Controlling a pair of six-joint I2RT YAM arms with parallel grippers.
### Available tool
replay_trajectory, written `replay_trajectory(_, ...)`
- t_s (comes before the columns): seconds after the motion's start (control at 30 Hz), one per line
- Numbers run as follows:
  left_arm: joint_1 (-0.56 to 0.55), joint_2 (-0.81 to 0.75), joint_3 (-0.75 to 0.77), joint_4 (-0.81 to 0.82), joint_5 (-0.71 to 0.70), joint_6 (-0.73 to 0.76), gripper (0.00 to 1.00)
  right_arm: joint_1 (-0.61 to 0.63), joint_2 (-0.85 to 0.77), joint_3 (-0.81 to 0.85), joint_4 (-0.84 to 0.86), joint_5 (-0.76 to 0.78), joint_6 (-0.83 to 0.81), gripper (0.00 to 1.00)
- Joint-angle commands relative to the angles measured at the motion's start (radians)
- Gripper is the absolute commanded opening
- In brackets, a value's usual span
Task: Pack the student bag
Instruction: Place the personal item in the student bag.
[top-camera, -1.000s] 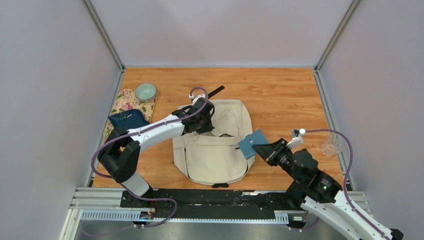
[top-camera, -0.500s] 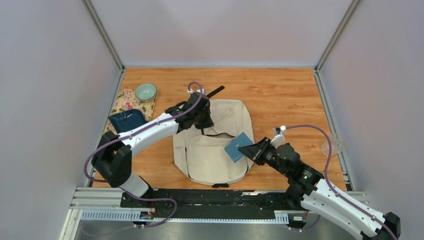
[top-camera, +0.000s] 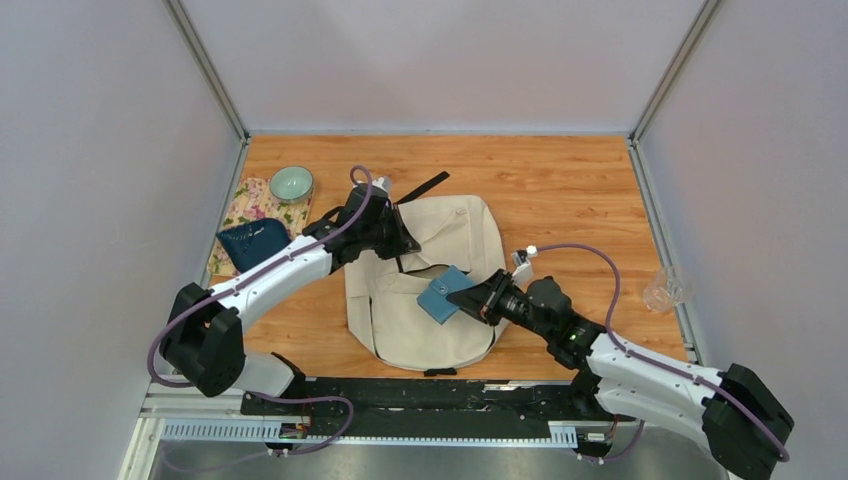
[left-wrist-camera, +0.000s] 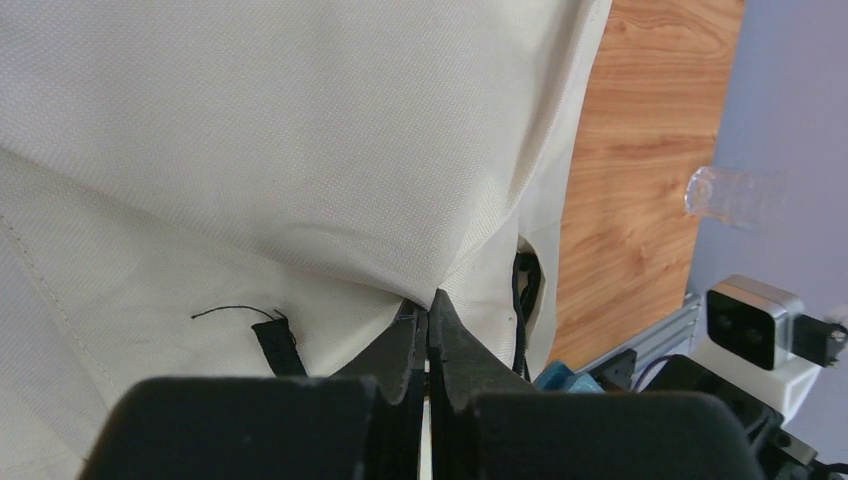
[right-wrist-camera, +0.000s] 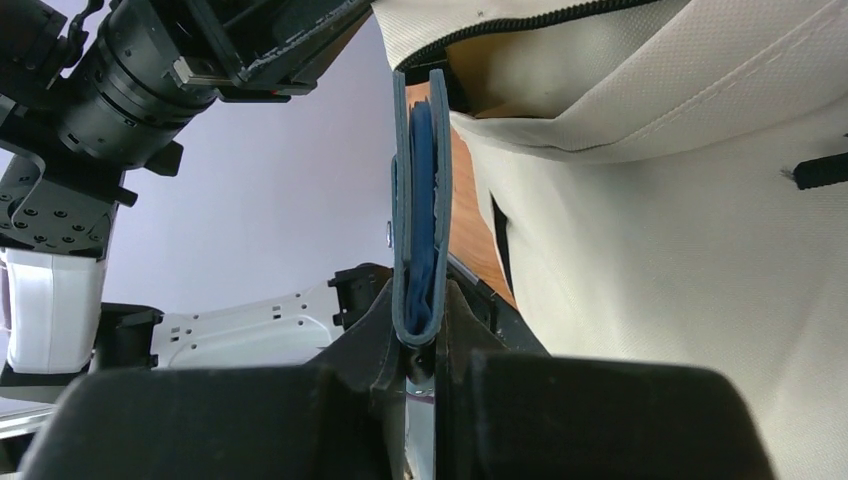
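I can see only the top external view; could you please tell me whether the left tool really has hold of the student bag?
Observer: Yes; the left wrist view shows the left tool shut on a fold of cream fabric on the student bag.
Operator: And how is the other arm's load held?
Observer: The right tool clamps the lower end of the blue wallet, which stands edge-on.
Operator: Is the bag's opening unzipped?
Observer: The right wrist view shows the black zipper parted just beyond the wallet's tip.

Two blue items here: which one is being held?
The lighter blue pouch over the student bag, clamped in the right gripper; the dark blue one lies on the floral cloth.
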Motion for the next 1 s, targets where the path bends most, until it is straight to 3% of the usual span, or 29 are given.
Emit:
replay_trajectory(0.0,0.023,-0.085,-0.009,0.108,0.09,-0.034,0.0,0.01,0.07,0.004,0.203,-0.065,0.062,0.0)
replay_trajectory(0.4,0.057,-0.137,-0.078,0.154,0.127,-0.057,0.0,0.012,0.281,0.078,0.267,-0.14,0.07,0.0)
replay_trajectory(0.63,0.066,-0.161,-0.103,0.167,0.165,-0.054,0.0,0.002,0.405,0.101,0.404,-0.142,0.059,0.0)
replay_trajectory(0.97,0.069,-0.221,-0.157,0.168,0.193,-0.05,0.0,-0.119,0.48,0.119,0.478,-0.134,0.048,0.0)
